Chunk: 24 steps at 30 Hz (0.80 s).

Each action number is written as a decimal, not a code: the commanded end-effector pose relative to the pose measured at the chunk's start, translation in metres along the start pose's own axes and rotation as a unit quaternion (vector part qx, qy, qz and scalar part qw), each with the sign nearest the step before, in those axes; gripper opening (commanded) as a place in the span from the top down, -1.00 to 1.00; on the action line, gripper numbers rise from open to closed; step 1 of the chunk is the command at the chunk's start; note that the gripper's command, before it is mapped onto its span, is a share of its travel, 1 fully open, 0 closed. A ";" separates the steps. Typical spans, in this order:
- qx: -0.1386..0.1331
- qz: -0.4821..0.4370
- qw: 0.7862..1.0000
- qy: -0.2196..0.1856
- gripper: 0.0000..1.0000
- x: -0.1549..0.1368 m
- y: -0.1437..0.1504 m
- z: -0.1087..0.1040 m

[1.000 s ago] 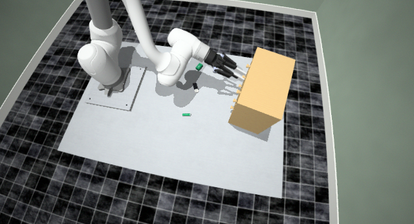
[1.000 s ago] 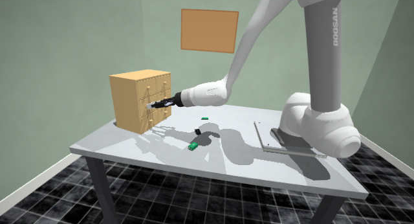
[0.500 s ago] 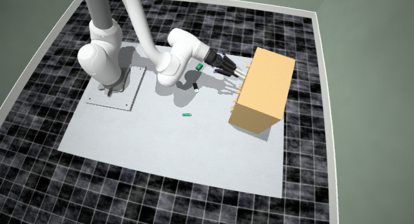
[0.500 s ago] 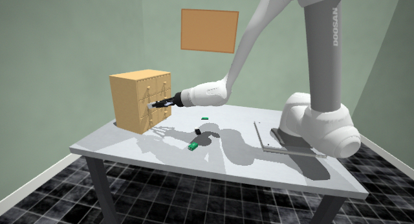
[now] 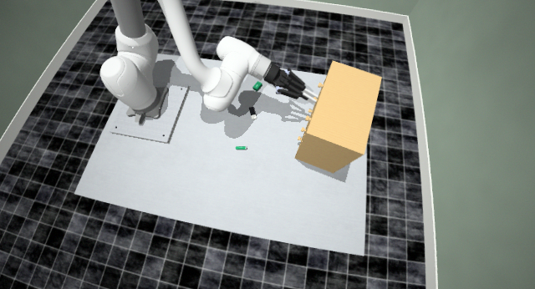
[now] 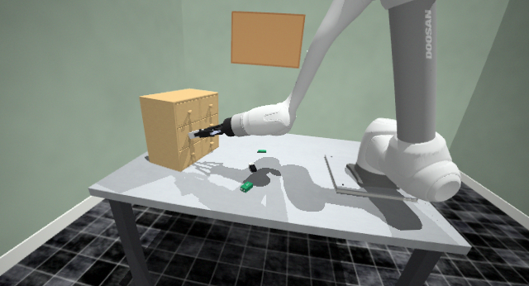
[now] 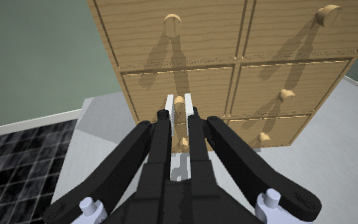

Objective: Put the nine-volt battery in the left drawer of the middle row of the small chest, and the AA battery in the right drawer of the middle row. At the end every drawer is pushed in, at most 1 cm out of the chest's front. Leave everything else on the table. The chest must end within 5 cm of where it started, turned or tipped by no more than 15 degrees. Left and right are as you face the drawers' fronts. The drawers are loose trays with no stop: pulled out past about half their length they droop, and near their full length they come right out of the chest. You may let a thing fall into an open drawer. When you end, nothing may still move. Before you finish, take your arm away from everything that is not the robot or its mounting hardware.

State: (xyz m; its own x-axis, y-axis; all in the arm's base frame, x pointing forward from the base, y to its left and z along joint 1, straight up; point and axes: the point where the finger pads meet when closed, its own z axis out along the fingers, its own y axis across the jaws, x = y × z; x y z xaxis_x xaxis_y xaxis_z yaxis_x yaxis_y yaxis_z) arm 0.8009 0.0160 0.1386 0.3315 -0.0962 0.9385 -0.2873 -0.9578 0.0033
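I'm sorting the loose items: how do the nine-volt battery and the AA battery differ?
The nine-volt battery is a stubby block, while the AA battery is a slim cylinder. In the top view, the nine-volt battery lies nearer the gripper; the AA battery lies farther away. Both are green and lie on the table.
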 end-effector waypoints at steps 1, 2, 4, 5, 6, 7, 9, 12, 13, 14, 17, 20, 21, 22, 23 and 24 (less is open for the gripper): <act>0.000 0.000 1.000 0.000 0.84 0.000 0.000 0.000; 0.000 0.000 1.000 0.000 0.84 0.000 0.000 0.000; 0.000 0.000 1.000 0.000 0.84 0.000 0.000 0.000; 0.000 0.000 1.000 0.000 0.84 0.000 0.000 -0.001; 0.000 0.000 1.000 0.000 0.84 0.000 0.000 -0.001; 0.000 0.000 1.000 0.000 0.84 0.000 0.000 -0.001; 0.000 0.000 1.000 0.000 0.84 -0.001 0.000 -0.002; 0.000 0.000 1.000 0.000 0.84 -0.001 0.000 -0.002; 0.000 0.000 1.000 0.000 0.84 -0.001 0.000 -0.002; 0.000 0.000 1.000 0.000 0.84 -0.001 0.000 -0.003; 0.000 0.000 1.000 0.000 0.84 -0.002 0.000 -0.005; 0.000 0.000 1.000 0.000 0.84 -0.002 0.000 -0.007; 0.000 0.000 1.000 0.000 0.84 -0.003 0.000 -0.007; 0.000 0.000 1.000 0.000 0.84 -0.003 0.000 -0.008; 0.000 0.000 1.000 0.000 0.84 -0.003 0.000 -0.009; 0.000 0.000 1.000 0.000 0.84 -0.004 0.000 -0.010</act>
State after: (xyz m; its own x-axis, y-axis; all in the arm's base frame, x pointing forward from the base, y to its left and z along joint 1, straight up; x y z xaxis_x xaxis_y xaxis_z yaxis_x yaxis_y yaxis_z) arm 0.7920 0.0187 0.1386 0.3315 -0.0962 0.9385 -0.2873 -0.9578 0.0033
